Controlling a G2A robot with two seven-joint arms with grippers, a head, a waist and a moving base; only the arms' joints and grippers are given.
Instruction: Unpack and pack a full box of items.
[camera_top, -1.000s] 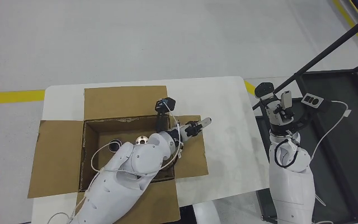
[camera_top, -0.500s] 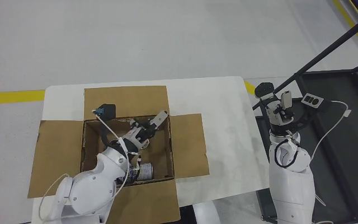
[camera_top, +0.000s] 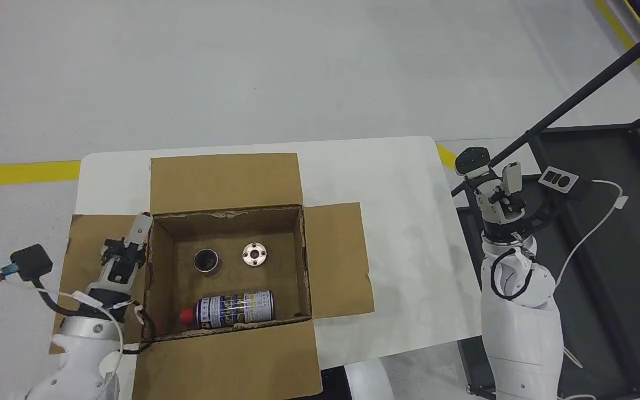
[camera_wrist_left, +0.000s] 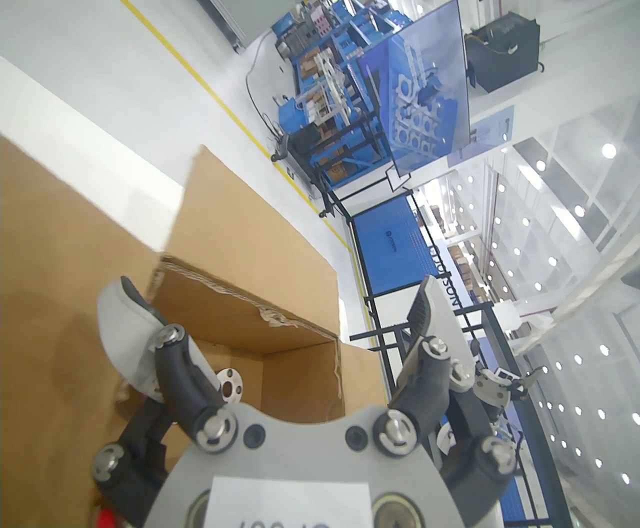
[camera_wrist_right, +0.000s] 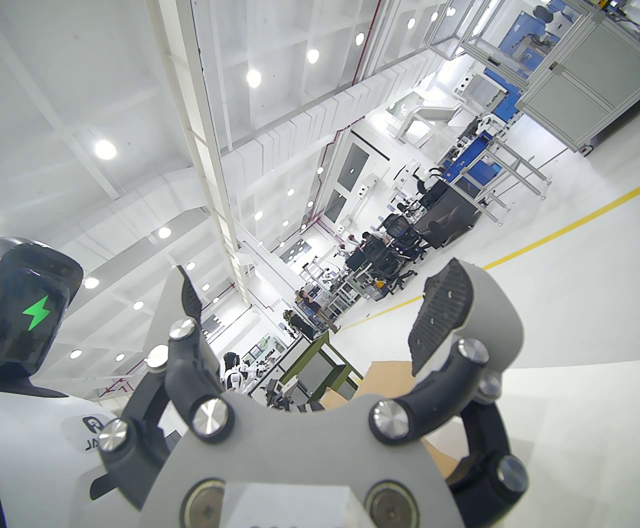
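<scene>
An open cardboard box (camera_top: 226, 222) sits on the white table (camera_top: 400, 190). On its floor lie a blue-and-white spray can (camera_top: 233, 307) with a red cap, a dark ring (camera_top: 207, 261) and a metal flange (camera_top: 253, 255). My left gripper (camera_top: 127, 238) hangs open and empty over the box's left flap (camera_top: 95, 290), just outside the wall. In the left wrist view the left gripper (camera_wrist_left: 277, 310) faces the box's inside, with the flange (camera_wrist_left: 230, 386) past one finger. My right gripper (camera_top: 509, 186) is raised off the table's right side; the right gripper (camera_wrist_right: 315, 305) stands open and empty.
The box's flaps are folded out: back flap (camera_top: 225, 182), right flap (camera_top: 335, 262), front flap (camera_top: 230, 358). A dark cart (camera_top: 590, 260) with a black pole (camera_top: 560, 110) stands right of the table. White tabletop lies between the box and the right edge.
My left arm has swung from the box's right side across the box and out to the left flap. The spray can and other items are uncovered. The right arm has stayed still.
</scene>
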